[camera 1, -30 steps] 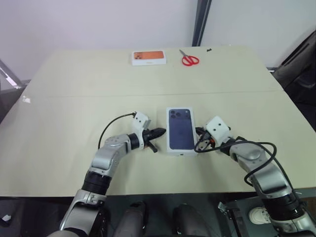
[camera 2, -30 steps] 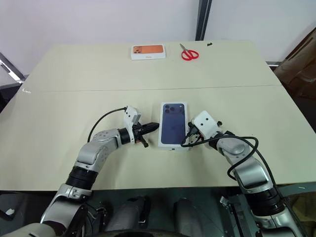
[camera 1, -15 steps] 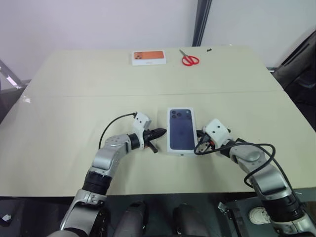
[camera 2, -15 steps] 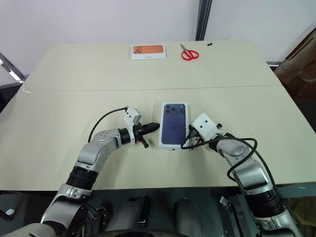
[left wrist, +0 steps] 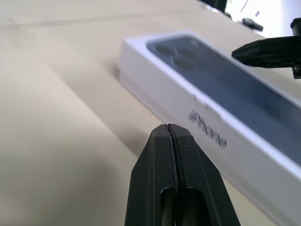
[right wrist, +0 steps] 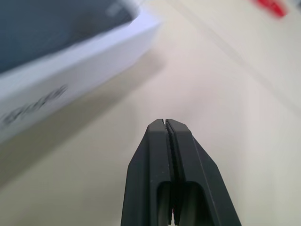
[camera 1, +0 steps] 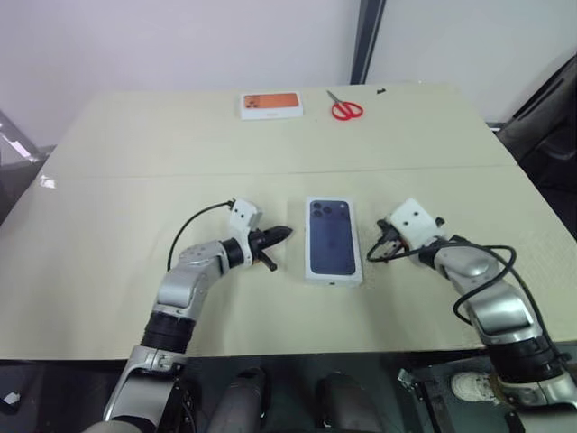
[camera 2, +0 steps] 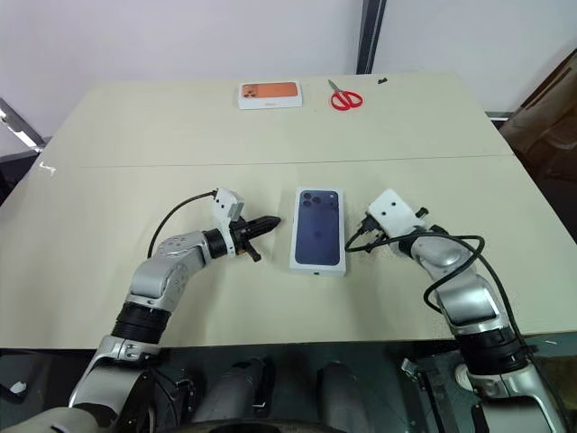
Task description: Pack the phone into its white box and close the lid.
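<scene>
The lid (camera 1: 333, 239), its top printed with a dark-blue phone, sits squarely over the white box (left wrist: 197, 115) near the middle of the front half of the pale table (camera 1: 135, 180), so the package lies closed and flat with its long side running away from the robot. The phone itself cannot be seen with the lid on. The left gripper (camera 1: 281, 234) hangs just beside the box's left long edge, apart from it, pointing across toward it; its two black fingers (left wrist: 174, 179) are pressed flat together with nothing between them. The left wrist view looks along those fingers at the near side wall of the box, where grey lettering runs along the white wall, and shows the tip of the right gripper beyond the far edge of the lid. The right gripper (camera 1: 374, 253) is on the other side, near the box's right long edge and clear of it, with a black cable looping from its wrist. Its fingers (right wrist: 171, 174) are likewise squeezed closed and empty, hovering over bare tabletop with a corner of the box off to one side. At the far edge of the table lie a white box with an orange top (camera 1: 271, 105) and, just beside it to the right, a pair of red-handled scissors (camera 1: 345, 108), both well apart from the closed package.
</scene>
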Available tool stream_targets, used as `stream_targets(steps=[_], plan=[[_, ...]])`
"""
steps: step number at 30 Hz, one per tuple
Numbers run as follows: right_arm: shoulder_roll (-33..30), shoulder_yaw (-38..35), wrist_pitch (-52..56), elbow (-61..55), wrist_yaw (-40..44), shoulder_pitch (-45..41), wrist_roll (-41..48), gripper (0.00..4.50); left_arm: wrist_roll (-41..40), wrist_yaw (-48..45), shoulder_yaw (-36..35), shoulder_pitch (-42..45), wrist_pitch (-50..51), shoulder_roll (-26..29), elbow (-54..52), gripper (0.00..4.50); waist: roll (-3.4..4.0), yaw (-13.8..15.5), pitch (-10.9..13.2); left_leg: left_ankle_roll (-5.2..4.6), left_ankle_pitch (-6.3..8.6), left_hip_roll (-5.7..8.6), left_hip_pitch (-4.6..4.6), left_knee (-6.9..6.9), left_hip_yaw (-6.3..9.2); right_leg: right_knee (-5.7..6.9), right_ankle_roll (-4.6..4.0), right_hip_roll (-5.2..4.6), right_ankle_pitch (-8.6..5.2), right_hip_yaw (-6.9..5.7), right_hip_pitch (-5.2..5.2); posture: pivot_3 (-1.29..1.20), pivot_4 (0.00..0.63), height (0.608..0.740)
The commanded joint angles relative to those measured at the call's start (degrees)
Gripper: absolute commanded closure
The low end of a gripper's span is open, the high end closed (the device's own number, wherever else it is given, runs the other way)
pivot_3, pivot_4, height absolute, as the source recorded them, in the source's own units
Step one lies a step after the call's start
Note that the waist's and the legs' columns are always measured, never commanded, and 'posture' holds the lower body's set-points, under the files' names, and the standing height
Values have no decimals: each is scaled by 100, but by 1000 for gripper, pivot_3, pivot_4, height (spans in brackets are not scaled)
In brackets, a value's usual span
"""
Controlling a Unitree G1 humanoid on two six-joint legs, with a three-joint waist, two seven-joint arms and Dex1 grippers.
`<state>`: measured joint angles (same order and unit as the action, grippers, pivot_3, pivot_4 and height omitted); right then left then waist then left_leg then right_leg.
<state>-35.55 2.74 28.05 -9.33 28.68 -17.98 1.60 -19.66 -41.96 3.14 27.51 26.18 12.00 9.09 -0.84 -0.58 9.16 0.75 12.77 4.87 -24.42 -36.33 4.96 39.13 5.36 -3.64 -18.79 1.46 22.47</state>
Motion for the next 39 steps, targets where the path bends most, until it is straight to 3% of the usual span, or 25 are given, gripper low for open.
stream_targets(steps=[1,7,11,18,22,28,33,39], plan=[[226,-86,-203,-276,125,-308,245,4441,-283,68,-125,591,13,-306,-36,4500,0,20,0,1,0,0,-1,-1,0,1,0,0,0,0,0,0,150,734],[309,382,-284,-423,405,-12,125,4441,268,132,325,883,-443,-550,629,4500,-2,-4,-2,3,-2,5,1,-8,-2,-1,2,-2,0,0,-6,0,150,734],[-140,1106,-424,-634,883,554,-322,4441,1141,173,1046,735,-693,-296,1285,4500,-3,-8,-11,2,-1,5,4,-6,-2,4,2,-1,0,1,-5,0,150,734],[92,851,-17,-824,923,536,22,4441,665,-184,700,687,-360,-283,1115,4500,-27,-6,-34,-27,18,3,72,10,3,-12,3,-1,-2,1,-73,0,150,734],[333,348,260,-828,995,361,564,3143,426,-370,468,670,-405,-207,817,3190,-27,-7,-33,-27,18,1,73,12,4,-12,3,-1,-2,1,-73,0,150,734],[287,-152,179,-782,1170,94,1029,28,56,-839,-3,649,-300,580,166,54,-24,-12,-28,-26,17,2,61,16,2,-10,3,-1,-2,4,-55,0,150,734],[125,-508,258,-793,1449,234,1425,28,-457,-900,-736,290,95,1247,-307,54,-23,-13,-27,-25,17,2,53,19,3,-10,3,-3,-2,5,-44,0,150,734],[-101,-742,136,-995,1760,750,1726,28,-504,-1096,-1126,-855,-32,2007,-944,54,-21,-1,-26,-26,18,2,46,19,2,-11,2,-6,-2,7,-40,0,150,734]])
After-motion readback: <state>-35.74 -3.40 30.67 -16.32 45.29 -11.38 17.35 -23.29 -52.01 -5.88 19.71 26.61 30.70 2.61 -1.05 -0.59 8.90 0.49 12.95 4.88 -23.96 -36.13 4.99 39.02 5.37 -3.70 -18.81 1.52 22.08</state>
